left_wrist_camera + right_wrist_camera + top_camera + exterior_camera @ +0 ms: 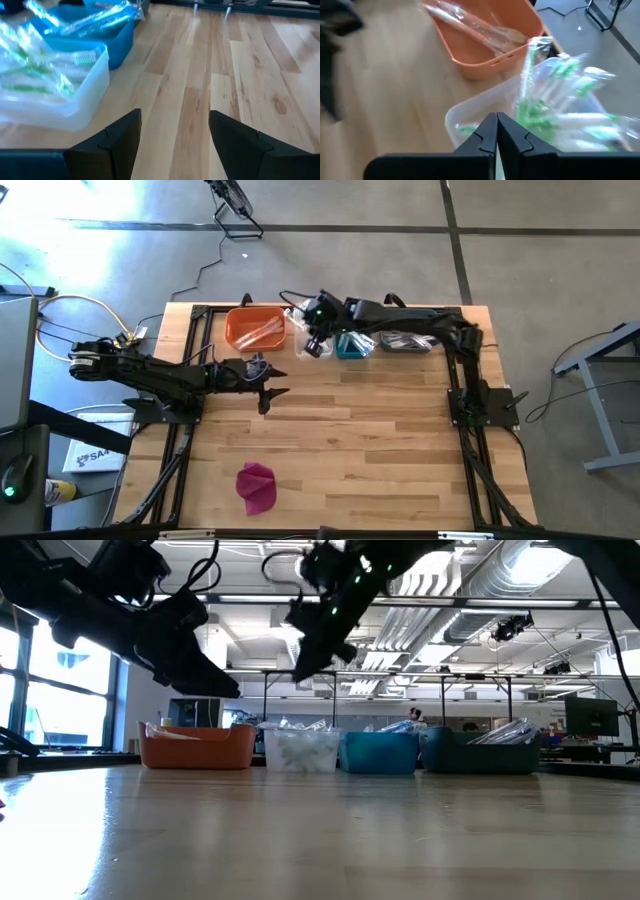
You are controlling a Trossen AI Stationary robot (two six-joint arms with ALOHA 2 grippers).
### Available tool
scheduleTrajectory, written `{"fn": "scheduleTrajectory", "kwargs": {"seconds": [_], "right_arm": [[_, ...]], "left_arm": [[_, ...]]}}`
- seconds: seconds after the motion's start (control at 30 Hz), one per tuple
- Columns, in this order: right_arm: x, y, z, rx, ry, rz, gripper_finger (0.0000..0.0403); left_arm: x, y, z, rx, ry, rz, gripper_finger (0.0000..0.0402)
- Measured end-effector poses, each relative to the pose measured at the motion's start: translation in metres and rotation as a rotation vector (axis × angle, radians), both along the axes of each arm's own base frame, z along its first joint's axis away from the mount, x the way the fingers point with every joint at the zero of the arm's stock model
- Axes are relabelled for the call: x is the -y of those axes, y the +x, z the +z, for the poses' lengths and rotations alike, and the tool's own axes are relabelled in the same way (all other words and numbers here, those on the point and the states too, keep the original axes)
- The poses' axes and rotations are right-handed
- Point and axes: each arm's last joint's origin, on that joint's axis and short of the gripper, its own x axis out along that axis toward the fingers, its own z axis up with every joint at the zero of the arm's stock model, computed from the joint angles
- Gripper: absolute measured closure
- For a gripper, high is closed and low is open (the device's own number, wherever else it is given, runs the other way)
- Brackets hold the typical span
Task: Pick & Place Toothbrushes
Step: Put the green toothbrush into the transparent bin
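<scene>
Along the table's (400,450) far edge, four bins hold toothbrushes (45,75); right gripper (496,131), jaws closed, above the clear bin (312,346); left gripper (274,384), jaws open, nearby.

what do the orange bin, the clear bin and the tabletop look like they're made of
Orange bin: looks like molded plastic, opaque with a smooth, slightly glossy wall and a rounded rim.

Clear bin: probably translucent plastic, milky; the green-handled toothbrushes inside show hazily through its wall.

Tabletop: looks like wood planks, pale with visible grain, knots and seams; the soft sheen suggests a sealed finish.
</scene>
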Motion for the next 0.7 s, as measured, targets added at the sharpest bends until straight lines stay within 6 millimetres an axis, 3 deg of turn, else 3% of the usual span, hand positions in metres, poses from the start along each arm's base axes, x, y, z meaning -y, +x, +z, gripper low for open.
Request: {"fn": "scheduleTrajectory", "kwargs": {"seconds": [0.1,0.3,0.4,0.7], "right_arm": [[-0.01,-0.017,0.025,-0.018,0.006,0.01,0.0401],[-0.03,-0.047,0.05,0.046,0.007,0.017,0.0401],[-0.039,-0.064,0.042,0.099,0.013,-0.008,0.0401],[-0.091,-0.12,-0.022,0.359,0.069,-0.031,0.0401]], "left_arm": [[0.0,-0.001,-0.002,-0.018,-0.02,0.006,0.0174],[0.0,-0.003,-0.007,-0.075,-0.023,0.006,0.0174],[0.0,-0.003,-0.009,-0.091,-0.025,0.006,0.0174],[0.0,-0.004,-0.01,-0.098,-0.043,0.013,0.0174]]}}
